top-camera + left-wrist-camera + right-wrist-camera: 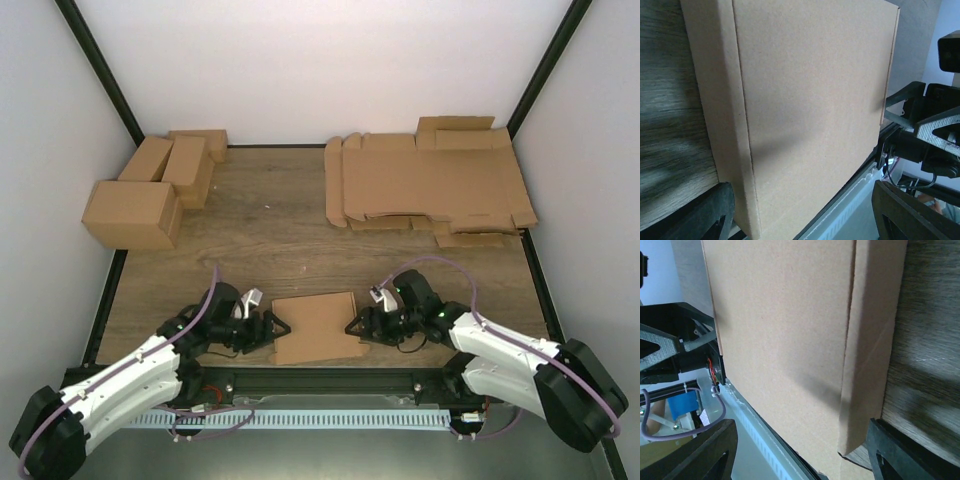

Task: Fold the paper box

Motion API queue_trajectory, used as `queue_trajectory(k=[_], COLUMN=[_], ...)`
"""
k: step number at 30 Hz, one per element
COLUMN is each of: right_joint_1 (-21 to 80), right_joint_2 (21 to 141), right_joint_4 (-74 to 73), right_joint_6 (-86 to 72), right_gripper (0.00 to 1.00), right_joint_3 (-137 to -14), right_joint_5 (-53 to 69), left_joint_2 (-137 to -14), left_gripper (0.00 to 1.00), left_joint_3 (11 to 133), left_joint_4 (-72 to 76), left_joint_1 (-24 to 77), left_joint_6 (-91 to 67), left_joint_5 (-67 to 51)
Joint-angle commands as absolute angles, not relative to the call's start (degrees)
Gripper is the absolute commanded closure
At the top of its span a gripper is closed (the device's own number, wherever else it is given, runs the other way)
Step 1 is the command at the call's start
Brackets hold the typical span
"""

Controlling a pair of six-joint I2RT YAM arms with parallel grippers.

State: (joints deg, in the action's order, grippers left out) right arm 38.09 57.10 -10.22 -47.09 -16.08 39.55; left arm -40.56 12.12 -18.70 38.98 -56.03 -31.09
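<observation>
– Down at the near edge of the table (270, 240), overhead cam: the paper box (315, 327) lies flat between the left gripper (272, 328) and the right gripper (355, 326), one at each side. Finished boxes (150, 190) sit back left and a stack of flat sheets (430, 185) back right, both well apart from it. Looks closed up to me, so I'd guess this is the squaring-up bit. Tips?

– Left wrist cam: the box fills the view, with a seam running along one side. The fingers (700, 215) are spread wide with a gap showing, so released, nothing grasped. The near end seems to stop just short of the metal rail (850, 210), so I'd nudge it away from the edge, not toward it.

– And the right wrist?

– Same deal, mirrored: fingers (910, 450) splayed, not clamped, with the box corner just beside one of them. Push evenly from both sides or it'll likely skew. Go gentle on that side flap so the crease doesn't bow out.
</observation>
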Motion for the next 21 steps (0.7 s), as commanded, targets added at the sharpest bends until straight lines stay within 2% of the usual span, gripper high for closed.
queue_trajectory(k=[1,9,13,21], right_joint_1=[38.84,38.94,39.02,38.98], right_joint_2=[58.0,58.89,58.86,52.36], right_joint_4=[-7.88,-5.79,-4.35,-15.12], right_joint_6=[-48.25,-49.1,-50.14,-48.24], right_gripper=[0.27,0.28,0.29,0.29], right_joint_3=[-16.53,-15.93,-16.53,-27.05], right_joint_5=[41.6,42.53,44.98,45.22], left_joint_2=[-40.85,-42.33,-43.69,-40.84], left_gripper=[0.24,0.26,0.31,0.32], left_joint_3=[10.57,10.13,11.1,24.57], left_joint_4=[-15.22,-14.9,-13.0,-21.36], left_joint_1=[39.77,40.77,41.16,40.67], left_joint_6=[-58.72,-59.86,-60.44,-59.12], left_joint_5=[-33.03,-33.42,-34.82,-33.24])
